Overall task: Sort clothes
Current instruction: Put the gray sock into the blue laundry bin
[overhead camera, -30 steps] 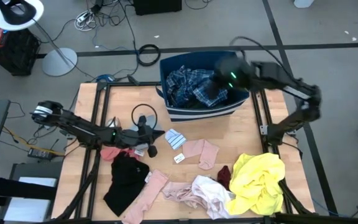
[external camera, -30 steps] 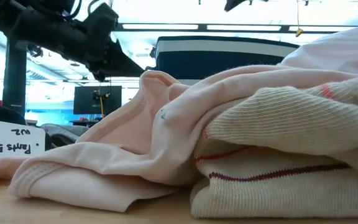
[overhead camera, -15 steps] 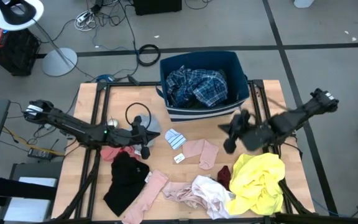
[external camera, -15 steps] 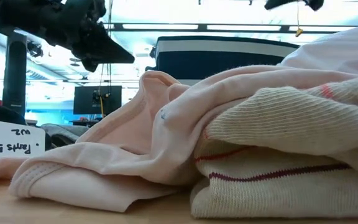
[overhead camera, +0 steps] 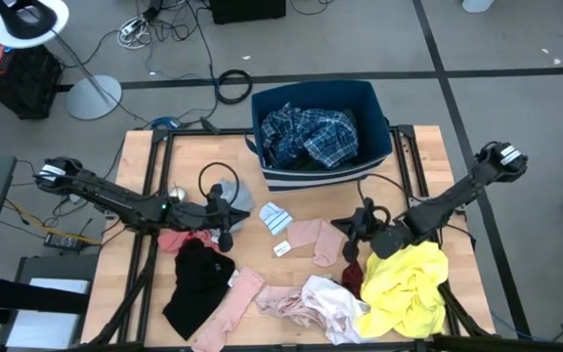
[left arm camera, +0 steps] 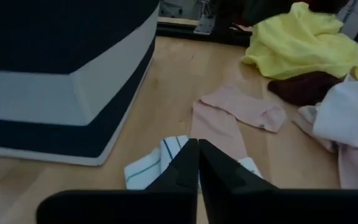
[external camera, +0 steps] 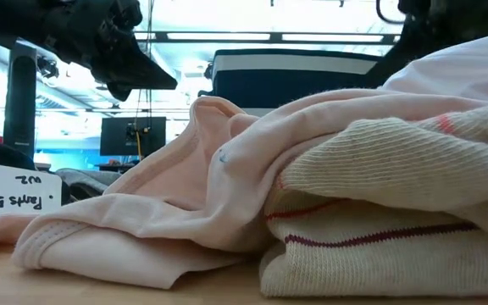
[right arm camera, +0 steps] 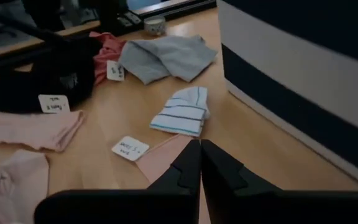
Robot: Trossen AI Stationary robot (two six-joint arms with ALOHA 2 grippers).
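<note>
Clothes lie spread on the wooden table: a white striped piece [overhead camera: 275, 217], a pale pink piece [overhead camera: 317, 240], a salmon red one [overhead camera: 176, 241], a black one [overhead camera: 198, 279], a maroon one [overhead camera: 352, 277] and a yellow one [overhead camera: 409, 284]. A blue plaid garment [overhead camera: 306, 132] lies in the navy bin [overhead camera: 262, 100]. My left gripper [overhead camera: 227, 233] hovers shut above the table, just short of the striped piece [left arm camera: 151, 168]. My right gripper [overhead camera: 348, 235] hovers shut over the pale pink piece [right arm camera: 166, 155], beside the maroon one. Neither holds anything.
The navy bin with white stripes [left arm camera: 73, 81] stands at the table's far edge. A grey piece [right arm camera: 166, 56] lies near the left gripper. Paper tags [right arm camera: 130, 148] lie among the clothes. A heap of pale pink and white cloth [overhead camera: 311, 303] fills the near edge.
My right gripper has swung from above the bin down and toward the table's near edge, ending low over the pale pink piece. My left gripper has risen a little and drawn back slightly toward the table's left edge. The clothes on the table have stayed in place.
</note>
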